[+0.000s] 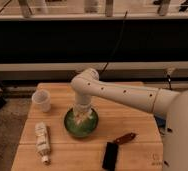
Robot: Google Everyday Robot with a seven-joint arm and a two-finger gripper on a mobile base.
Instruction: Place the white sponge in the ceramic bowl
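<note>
From where the camera looks, the white sponge (81, 118) shows only as a small pale bit inside the ceramic bowl (80, 125), right at the tip of the gripper (81, 116), which reaches straight down into the bowl from the bent white arm (118, 93); I cannot tell whether the sponge is held or already lying on the green glaze. The bowl sits near the middle of the wooden table (132, 120), with the translucent white cup (41, 101) well off to one side, the long white tube (42, 142) lying in front of the cup, and a black object (110, 155) and a small brown-handled tool (125, 138) toward the table's near edge.
</note>
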